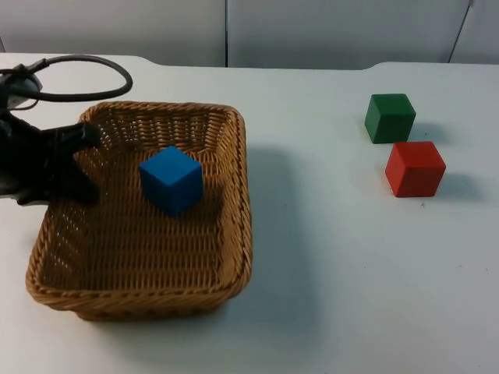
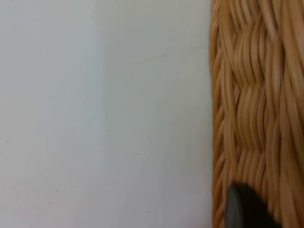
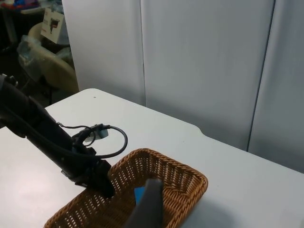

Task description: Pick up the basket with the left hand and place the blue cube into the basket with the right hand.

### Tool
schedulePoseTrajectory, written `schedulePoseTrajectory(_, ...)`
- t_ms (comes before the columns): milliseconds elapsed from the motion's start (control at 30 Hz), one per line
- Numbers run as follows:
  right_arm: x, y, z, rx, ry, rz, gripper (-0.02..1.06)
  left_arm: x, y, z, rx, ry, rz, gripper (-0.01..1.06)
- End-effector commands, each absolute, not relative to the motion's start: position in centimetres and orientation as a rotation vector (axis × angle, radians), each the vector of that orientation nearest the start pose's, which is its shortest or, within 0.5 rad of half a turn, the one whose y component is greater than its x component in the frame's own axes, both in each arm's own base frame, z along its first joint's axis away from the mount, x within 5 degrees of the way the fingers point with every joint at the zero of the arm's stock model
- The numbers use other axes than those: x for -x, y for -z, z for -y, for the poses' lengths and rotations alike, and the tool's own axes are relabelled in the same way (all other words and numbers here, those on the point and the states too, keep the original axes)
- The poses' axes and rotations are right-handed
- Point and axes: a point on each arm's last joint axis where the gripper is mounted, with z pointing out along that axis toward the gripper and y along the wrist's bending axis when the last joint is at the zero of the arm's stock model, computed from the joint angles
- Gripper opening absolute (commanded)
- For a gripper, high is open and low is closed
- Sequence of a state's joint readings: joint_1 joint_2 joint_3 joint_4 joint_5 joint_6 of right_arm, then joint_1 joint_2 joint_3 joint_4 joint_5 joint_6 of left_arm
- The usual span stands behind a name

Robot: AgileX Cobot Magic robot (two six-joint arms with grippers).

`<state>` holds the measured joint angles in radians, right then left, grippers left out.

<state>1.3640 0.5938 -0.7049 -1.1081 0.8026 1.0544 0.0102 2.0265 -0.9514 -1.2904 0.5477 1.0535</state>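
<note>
Blue cube [image 1: 171, 180] lies in basket [image 1: 234, 202]; my left hand [image 1: 78, 160] grips its nine-o'clock rim, steadying it.

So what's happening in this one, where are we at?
The left gripper is at the left rim of the wicker basket, which looks slightly lifted, judging by the shadow under it. The blue cube already sits inside the basket. The right gripper is raised well above the table, looking down on the basket. A green cube and a red cube sit on the table to the right.
</note>
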Motion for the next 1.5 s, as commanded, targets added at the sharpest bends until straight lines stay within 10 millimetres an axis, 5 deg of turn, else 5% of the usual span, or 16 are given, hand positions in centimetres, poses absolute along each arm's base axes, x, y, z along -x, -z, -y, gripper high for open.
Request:
schedulePoseTrajectory(0,-7.7,-36.6,-8.3,0.621,-0.429,-1.657,0.82,-34.8,-9.1,4.3,0.078,0.757,-2.676,0.24)
schedulePoseTrajectory(100,-7.7,-36.6,-8.3,0.621,-0.429,-1.657,0.82,-34.8,-9.1,4.3,0.075,0.756,-2.675,0.55)
schedulePoseTrajectory(267,-7.7,-36.6,-8.3,0.621,-0.429,-1.657,0.82,-34.8,-9.2,4.2,0.037,0.742,-2.666,0.82)
schedulePoseTrajectory(500,-7.7,-36.5,-8.4,0.623,-0.438,-1.67,0.82,-35.2,-11.2,4.0,-0.014,0.678,-2.616,0.82)
schedulePoseTrajectory(667,-7.7,-36.5,-8.4,0.635,-0.426,-1.663,0.82,-35.6,-14.8,3.9,-0.078,0.643,-2.52,0.82)
schedulePoseTrajectory(800,-7.7,-36.5,-8.4,0.642,-0.419,-1.66,0.82,-34.9,-20.9,3.7,-0.124,0.573,-2.347,0.82)
schedulePoseTrajectory(867,-7.7,-36.5,-8.4,0.647,-0.416,-1.655,0.82,-34.5,-22.3,3.7,-0.135,0.55,-2.309,0.82)
schedulePoseTrajectory(967,-7.7,-36.6,-8.4,0.653,-0.403,-1.638,0.82,-32.6,-27.3,3.7,-0.173,0.518,-2.165,0.82)
schedulePoseTrajectory(1000,-7.7,-36.6,-8.4,0.653,-0.403,-1.638,0.82,-32.6,-27.3,3.7,-0.173,0.518,-2.165,0.82)
schedulePoseTrajectory(1133,-7.7,-36.7,-8.3,0.662,-0.39,-1.628,0.82,-28.9,-32.9,4.1,-0.219,0.558,-2.018,0.82)
schedulePoseTrajectory(1300,-7.7,-36.7,-8.4,0.703,-0.357,-1.606,0.82,-24.0,-36.4,4.2,-0.292,0.512,-1.955,0.81)
schedulePoseTrajectory(1467,-7.7,-36.6,-8.4,0.75,-0.324,-1.588,0.82,-19.3,-37.2,4.1,-0.351,0.432,-1.895,0.81)
